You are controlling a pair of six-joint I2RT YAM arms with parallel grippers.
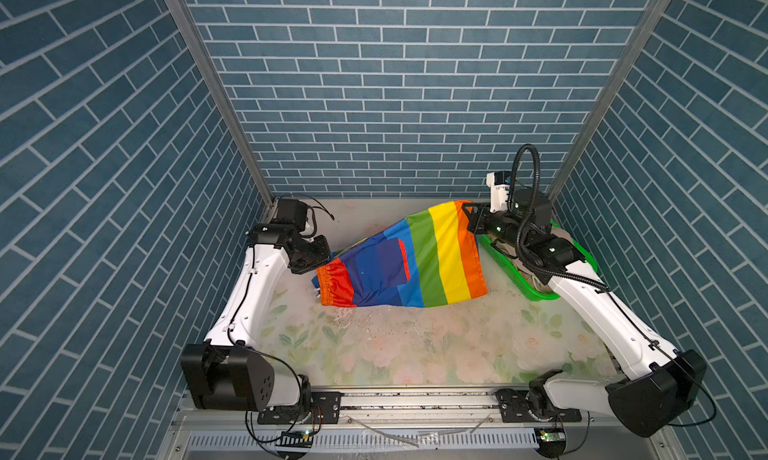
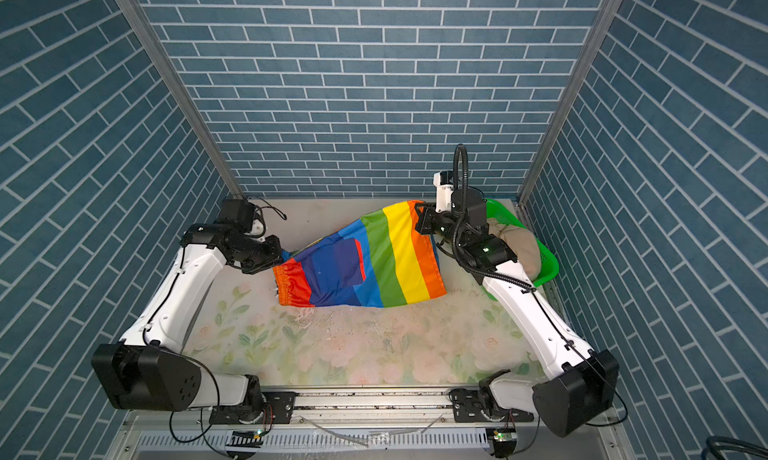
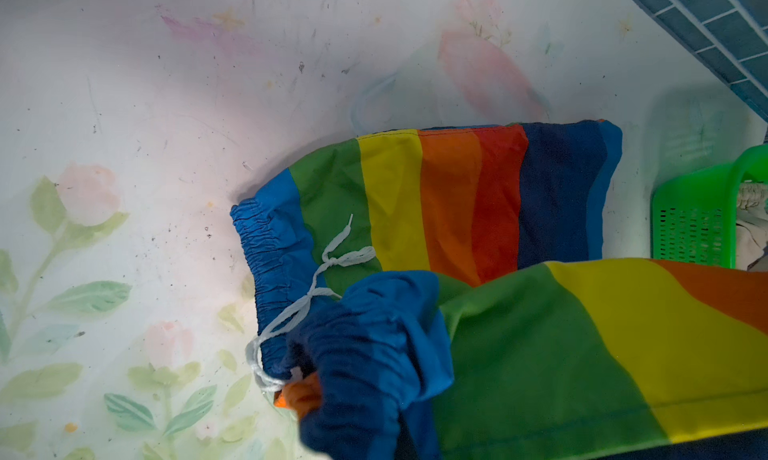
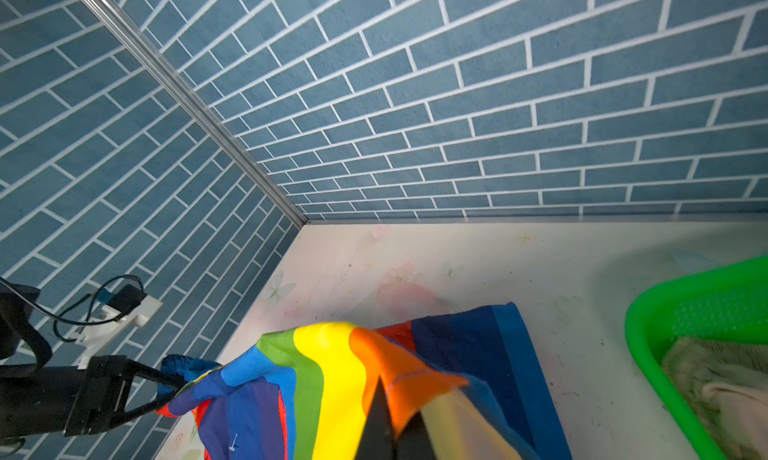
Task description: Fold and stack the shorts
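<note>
Floral bench (image 1: 415,354) nearest me; over its middle the rainbow-striped shorts (image 1: 415,262) hang stretched between my two hands, the lower layer lying on the bench. My left hand (image 1: 328,257) is clenched on the gathered waistband end, low down, and my right hand (image 1: 470,218) is clenched on the orange hem corner, held higher, so the cloth slopes up to the right. Farther back on the right, the beige shorts (image 2: 515,240) lie bunched in the green basket (image 2: 549,265), just beyond my right hand.
</note>
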